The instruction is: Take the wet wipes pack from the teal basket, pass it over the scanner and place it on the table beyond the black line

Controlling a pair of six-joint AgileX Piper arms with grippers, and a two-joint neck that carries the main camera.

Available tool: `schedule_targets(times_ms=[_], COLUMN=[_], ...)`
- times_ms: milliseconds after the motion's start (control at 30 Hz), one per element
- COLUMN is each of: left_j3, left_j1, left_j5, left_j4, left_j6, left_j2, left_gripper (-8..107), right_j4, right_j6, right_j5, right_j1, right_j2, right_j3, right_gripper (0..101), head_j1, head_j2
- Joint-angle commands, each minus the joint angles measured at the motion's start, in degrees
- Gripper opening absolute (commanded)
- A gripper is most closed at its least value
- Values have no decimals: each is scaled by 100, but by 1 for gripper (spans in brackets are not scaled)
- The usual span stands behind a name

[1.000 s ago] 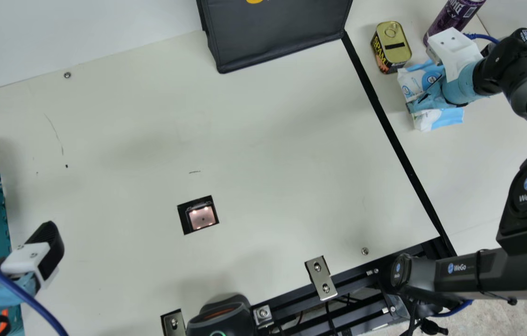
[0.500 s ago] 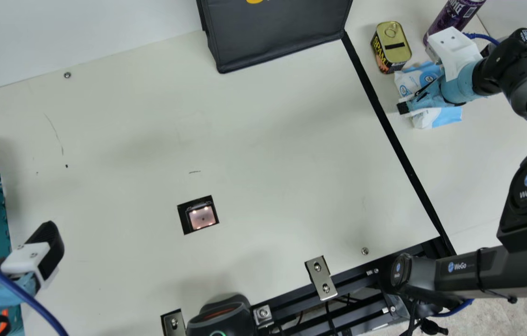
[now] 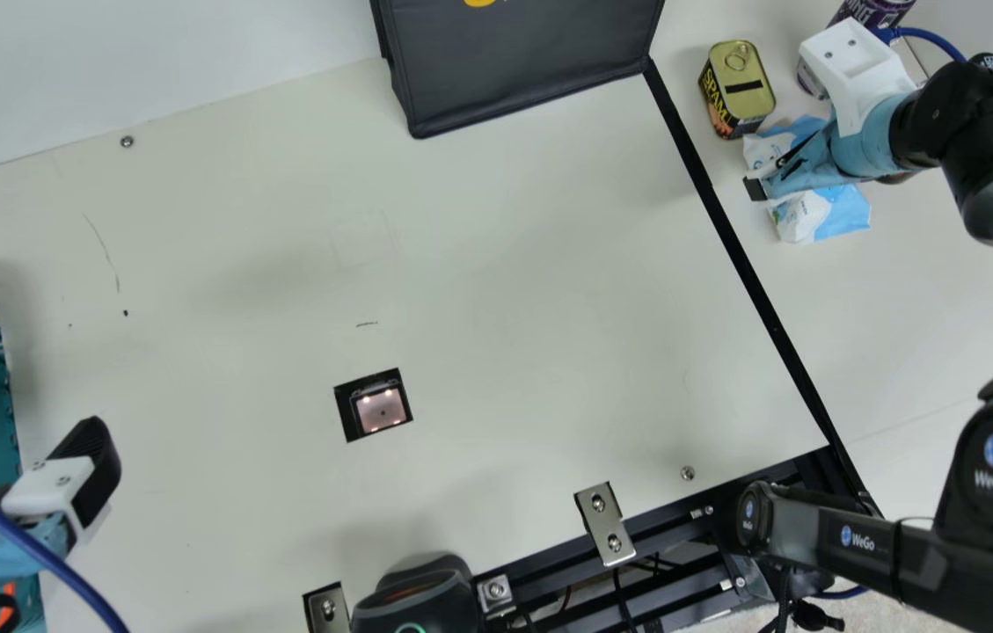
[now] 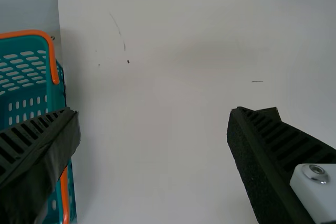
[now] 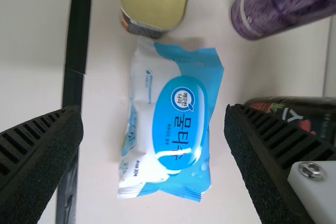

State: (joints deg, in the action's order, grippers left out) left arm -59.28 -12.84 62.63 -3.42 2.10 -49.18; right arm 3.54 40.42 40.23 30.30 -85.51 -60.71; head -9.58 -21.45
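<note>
Wipes [image 5: 181, 124] flat under right claw [image 5: 154, 111], past black line [image 5: 79, 24] as asked; claw wide, likely for clean lift-off. Left claw [image 4: 154, 111] wide too.

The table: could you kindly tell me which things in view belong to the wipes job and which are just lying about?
For the job:
- wipes pack, beyond the black line
- teal basket
- scanner window
- right gripper, open above the pack

Just lying about:
- gold-topped can
- purple can
- dark container
- black bag
</note>
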Motion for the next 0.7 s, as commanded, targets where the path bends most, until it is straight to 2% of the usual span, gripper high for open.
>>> schedule_targets(times_ms=[0,300,600,633,667], left_j3=[0,0,0,0,0], left_j1=[0,0,0,0,0], left_j5=[0,0,0,0,0], left_j4=[0,0,0,0,0], left_j6=[0,0,0,0,0], left_j2=[0,0,0,0,0], left_gripper=[90,90,90,90,90], right_j4=[-164,-861,-1594,-1470,-1546], right_j6=[-259,-1567,-3046,-2602,-2765], right_j5=[76,512,1124,1040,1096], right_j1=[-185,-986,-1783,-1660,-1738], right_j2=[239,903,1552,1447,1519], right_j3=[-15,-116,-331,-312,-333], right_gripper=[95,95,95,95,95], head_j1=[166,166,166,166,166], head_j2=[-13,-13,-13,-13,-13])
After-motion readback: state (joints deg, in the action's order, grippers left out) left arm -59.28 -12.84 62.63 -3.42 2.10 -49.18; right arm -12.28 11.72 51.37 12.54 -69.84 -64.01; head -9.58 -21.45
